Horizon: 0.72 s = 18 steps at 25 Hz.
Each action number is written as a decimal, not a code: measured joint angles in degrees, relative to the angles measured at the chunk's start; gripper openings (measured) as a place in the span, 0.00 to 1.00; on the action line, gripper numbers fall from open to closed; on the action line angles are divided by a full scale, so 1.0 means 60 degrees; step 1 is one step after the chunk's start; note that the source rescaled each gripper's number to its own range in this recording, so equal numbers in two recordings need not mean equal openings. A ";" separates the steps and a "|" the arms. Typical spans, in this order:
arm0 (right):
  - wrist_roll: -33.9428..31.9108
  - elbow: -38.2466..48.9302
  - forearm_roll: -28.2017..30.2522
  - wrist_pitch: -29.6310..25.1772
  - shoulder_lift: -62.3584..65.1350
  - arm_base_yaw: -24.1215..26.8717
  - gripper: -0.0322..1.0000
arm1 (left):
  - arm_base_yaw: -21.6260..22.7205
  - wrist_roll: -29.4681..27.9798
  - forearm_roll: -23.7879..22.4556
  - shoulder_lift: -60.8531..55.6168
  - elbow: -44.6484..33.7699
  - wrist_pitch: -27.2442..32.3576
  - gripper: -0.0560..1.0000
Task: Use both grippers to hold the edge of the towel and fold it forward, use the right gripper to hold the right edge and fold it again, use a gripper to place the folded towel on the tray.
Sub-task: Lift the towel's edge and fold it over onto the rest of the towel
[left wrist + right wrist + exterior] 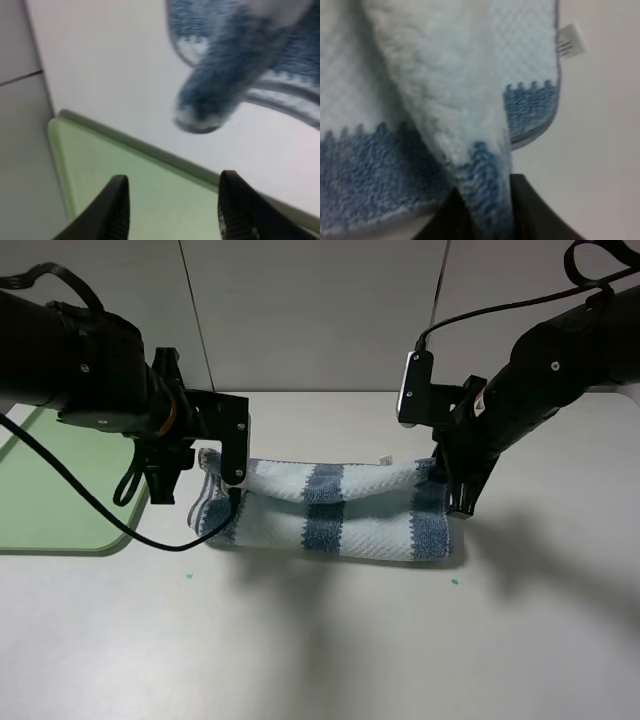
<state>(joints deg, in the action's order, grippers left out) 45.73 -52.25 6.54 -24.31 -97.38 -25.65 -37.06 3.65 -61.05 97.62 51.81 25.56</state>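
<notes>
- The tray (pixel 50 495), pale green, lies at the far left of the tabletop (pixel 320 640). Only its right part is in view.
- The left gripper (pixel 175 176) hangs just over the towel's left end, close to the tray's right rim. Its jaws are apart with nothing between them. In the wrist view the towel's blue-grey end is beyond the fingertips, apart from them.
- The towel (pixel 330 510) lies on the tabletop just right of the tray, in the middle of the scene. It is folded into a long band running left to right, with blue-grey and white stripes crossing it. The upper layer is loose and puffed, and a small white label (pixel 571 41) sticks out at its far edge.
- The right gripper (pixel 460 502) is down at the towel's right end. A blue-tipped fold of the cloth sits between its two fingers (pixel 530 210). I cannot tell whether they pinch it or merely flank it.
</notes>
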 joint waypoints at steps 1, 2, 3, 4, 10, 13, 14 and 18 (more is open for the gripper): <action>-0.0300 0.0000 0.0008 0.0152 0.0000 0.0000 0.38 | 0.0000 -0.0247 -0.0247 0.0000 0.0000 0.0000 0.44; -0.0540 0.0000 0.0008 0.0320 0.0000 0.0000 0.44 | 0.0000 -0.0536 -0.0423 0.0000 0.0000 0.0000 0.44; -0.0799 0.0000 0.0035 0.0482 0.0000 0.0000 0.48 | 0.0000 -0.0753 -0.0575 0.0000 0.0000 0.0000 0.44; -0.1028 0.0000 0.0045 0.0592 0.0000 0.0000 0.53 | 0.0000 -0.0919 -0.0649 0.0000 0.0000 0.0000 0.44; -0.1688 0.0000 0.0069 0.1088 0.0000 0.0000 0.73 | 0.0000 -0.1189 -0.0744 0.0000 0.0000 0.0000 0.44; -0.2123 0.0000 0.0069 0.1328 0.0000 0.0000 0.77 | 0.0000 -0.1210 -0.0753 0.0000 0.0000 0.0000 0.44; -0.2340 0.0000 0.0069 0.1402 0.0000 0.0000 0.78 | 0.0000 -0.1288 -0.0753 0.0000 0.0000 0.0000 0.44; -0.3315 0.0000 0.0069 0.1787 0.0000 0.0000 0.79 | 0.0000 -0.1666 -0.0782 0.0000 0.0000 0.0091 0.45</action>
<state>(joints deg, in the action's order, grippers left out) 25.84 -52.25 6.96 -13.59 -97.38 -25.65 -37.06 -6.35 -65.75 97.62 51.81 26.11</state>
